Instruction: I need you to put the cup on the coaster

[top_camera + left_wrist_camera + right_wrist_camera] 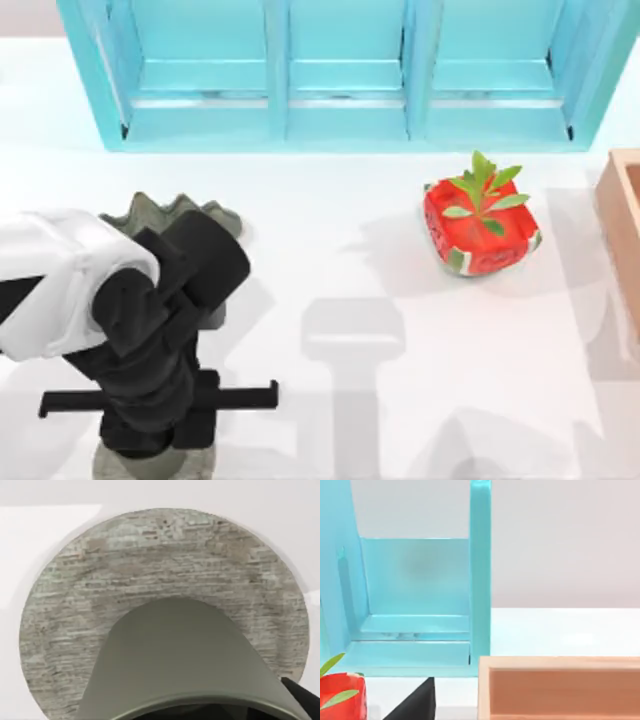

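A turquoise shelf stands behind a wooden box and red pot.

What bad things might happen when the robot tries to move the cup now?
1. The cup sits at the near edge of the table in the top view, right under the left tool. A crooked push might slide it off.
2. The round grey piece under the cup, likely the coaster, is partly hidden by the arm. The cup could land off-centre and tip on the round edge.
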Controlling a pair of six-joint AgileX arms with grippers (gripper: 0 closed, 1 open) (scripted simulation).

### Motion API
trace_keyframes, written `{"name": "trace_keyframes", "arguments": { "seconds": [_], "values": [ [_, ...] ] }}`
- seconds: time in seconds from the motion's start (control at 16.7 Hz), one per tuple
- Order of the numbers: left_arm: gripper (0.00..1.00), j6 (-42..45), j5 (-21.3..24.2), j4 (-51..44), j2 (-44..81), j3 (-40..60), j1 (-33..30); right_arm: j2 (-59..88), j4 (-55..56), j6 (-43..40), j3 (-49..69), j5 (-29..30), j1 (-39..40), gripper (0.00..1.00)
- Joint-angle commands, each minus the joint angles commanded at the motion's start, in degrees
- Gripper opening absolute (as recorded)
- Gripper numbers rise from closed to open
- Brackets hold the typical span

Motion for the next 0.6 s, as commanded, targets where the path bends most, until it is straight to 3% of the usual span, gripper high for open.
{"name": "trace_keyframes", "arguments": {
  "seconds": [0.6],
  "values": [
    [0.83,0.00,0.00,0.00,0.00,0.00,0.00,0.00,0.00,0.00,0.00,0.00,0.00,1.00]
  ]
}}
